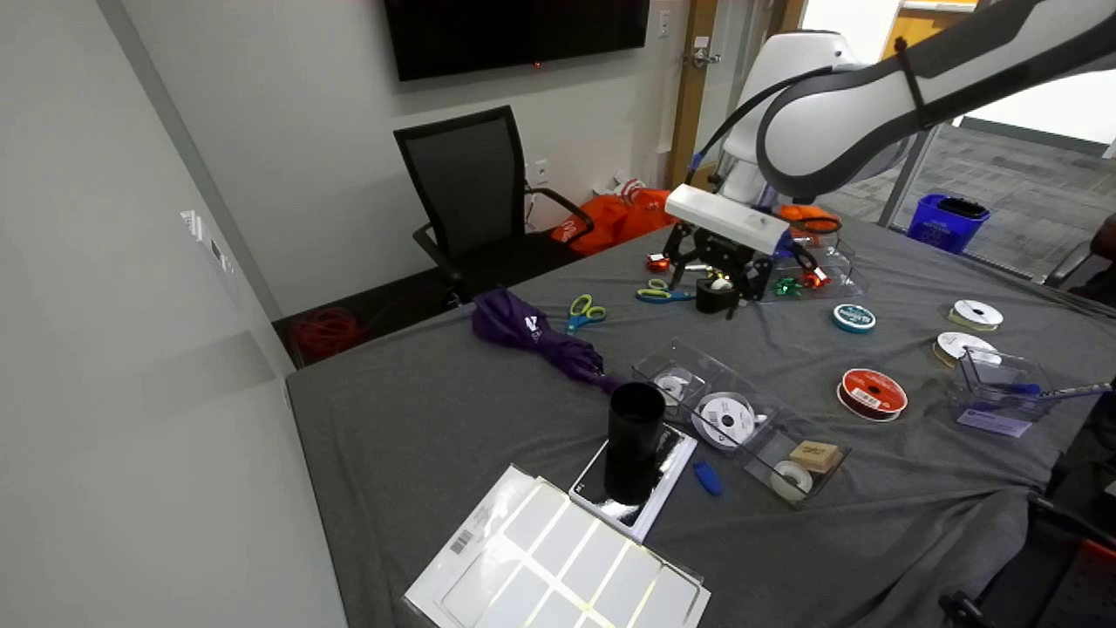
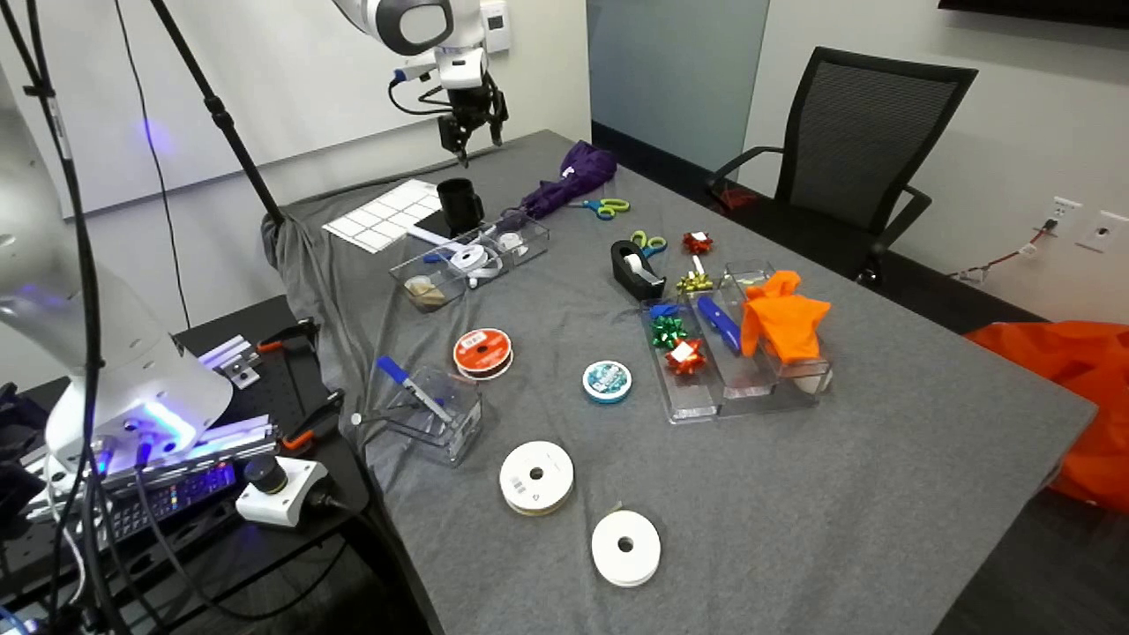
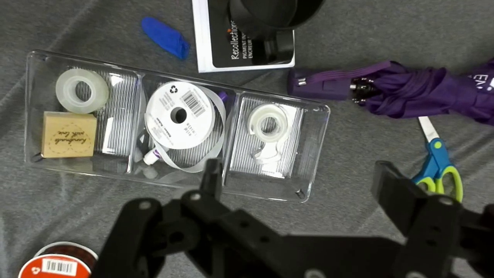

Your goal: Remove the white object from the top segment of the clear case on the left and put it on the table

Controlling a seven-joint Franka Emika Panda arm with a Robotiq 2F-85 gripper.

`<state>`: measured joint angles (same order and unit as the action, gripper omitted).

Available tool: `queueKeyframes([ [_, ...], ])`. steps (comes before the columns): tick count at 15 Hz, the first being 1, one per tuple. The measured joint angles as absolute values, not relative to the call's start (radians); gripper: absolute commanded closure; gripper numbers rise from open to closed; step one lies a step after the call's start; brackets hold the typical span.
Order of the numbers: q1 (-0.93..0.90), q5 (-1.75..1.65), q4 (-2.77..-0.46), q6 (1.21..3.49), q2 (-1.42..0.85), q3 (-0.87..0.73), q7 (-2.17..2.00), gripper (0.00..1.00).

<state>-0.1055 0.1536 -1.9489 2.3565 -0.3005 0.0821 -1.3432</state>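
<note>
My hand [image 3: 298, 170] hangs above the worktop [image 3: 347, 146], spread wide, gripping nothing. At its eleven o'clock in the wrist view: the white tape dispenser [image 3: 269, 138], presumably the target, in the three-o'clock compartment of the clear case [image 3: 310, 154]. Judged step: approach. Next, I must centre, descend and pinch.

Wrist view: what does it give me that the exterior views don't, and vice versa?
Only the wrist view shows legible lettering on the tan block. Only the exterior views show the teal spool, green bow and black chair. All share the clear case, the white tape roll at its end away from that block, the purple umbrella and open gripper.
</note>
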Motion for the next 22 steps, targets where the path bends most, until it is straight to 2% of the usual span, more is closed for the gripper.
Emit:
queueKeyframes([
  [6,-0.107,0.14,-1.949,2.356,-0.296,0.079,-1.343,0.0],
  [10,-0.122,0.01,-1.917,2.29,-0.322,0.045,-1.343,0.0],
  [20,-0.152,-0.051,-1.753,2.326,-0.596,0.02,-1.273,0.0],
  [21,-0.16,-0.045,-1.745,2.326,-0.613,0.02,-1.272,0.04],
  [22,-0.168,-0.039,-1.738,2.326,-0.628,0.02,-1.271,0.26],
])
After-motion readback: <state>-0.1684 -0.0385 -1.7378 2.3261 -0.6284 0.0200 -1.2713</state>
